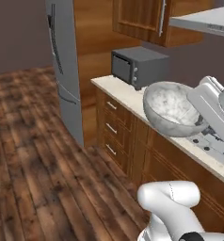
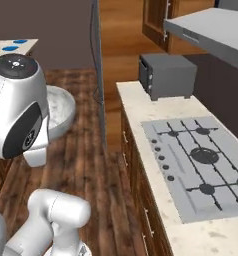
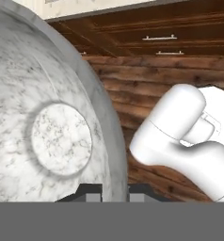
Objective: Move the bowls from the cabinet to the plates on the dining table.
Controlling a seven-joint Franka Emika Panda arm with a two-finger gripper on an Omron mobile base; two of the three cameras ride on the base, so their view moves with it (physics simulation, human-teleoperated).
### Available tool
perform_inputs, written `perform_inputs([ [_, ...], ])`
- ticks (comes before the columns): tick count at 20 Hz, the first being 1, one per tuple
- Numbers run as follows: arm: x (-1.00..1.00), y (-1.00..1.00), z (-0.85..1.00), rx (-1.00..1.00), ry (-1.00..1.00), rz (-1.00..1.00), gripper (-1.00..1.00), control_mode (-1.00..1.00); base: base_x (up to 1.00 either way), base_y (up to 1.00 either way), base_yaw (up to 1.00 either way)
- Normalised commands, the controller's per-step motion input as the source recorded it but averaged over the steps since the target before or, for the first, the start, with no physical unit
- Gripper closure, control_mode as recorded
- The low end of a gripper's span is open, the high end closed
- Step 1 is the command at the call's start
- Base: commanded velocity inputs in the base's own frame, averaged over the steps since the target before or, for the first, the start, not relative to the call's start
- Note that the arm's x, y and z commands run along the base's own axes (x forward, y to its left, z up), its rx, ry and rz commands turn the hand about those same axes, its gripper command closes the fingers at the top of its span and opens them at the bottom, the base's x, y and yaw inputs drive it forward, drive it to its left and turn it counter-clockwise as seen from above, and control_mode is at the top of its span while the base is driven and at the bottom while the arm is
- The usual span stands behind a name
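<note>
- My gripper (image 3: pixel 115 192) is clamped on the rim of the marbled bowl (image 3: pixel 48 117), carried tilted in the air.
- Beyond the bowl I see the counter (image 1: pixel 128 96) and microwave (image 1: pixel 138 66).

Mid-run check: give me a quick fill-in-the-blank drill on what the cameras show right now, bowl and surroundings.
1. The gripper is shut on the rim of the ___ bowl.
2. On the counter past the gas hob stands a dark grey ___.
3. The floor beneath the held bowl is made of ___ planks.

Missing words: marbled; microwave; wooden
</note>
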Motion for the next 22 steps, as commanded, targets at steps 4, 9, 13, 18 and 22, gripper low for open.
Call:
perform_inputs([
  [4, 0.00, 0.00, 0.00, 0.00, 0.00, 0.00, 1.00, 1.00, 1.00, -0.04, 0.43],
  [9, 0.00, 0.00, 0.00, 0.00, 0.00, 0.00, 1.00, 1.00, 1.00, 0.00, 0.21],
  [13, 0.00, 0.00, 0.00, 0.00, 0.00, 0.00, 1.00, 1.00, 1.00, 0.02, 0.15],
  [18, 0.00, 0.00, 0.00, 0.00, 0.00, 0.00, 1.00, 1.00, 1.00, 0.11, 0.12],
  [22, 0.00, 0.00, 0.00, 0.00, 0.00, 0.00, 1.00, 1.00, 1.00, 0.13, 0.11],
])
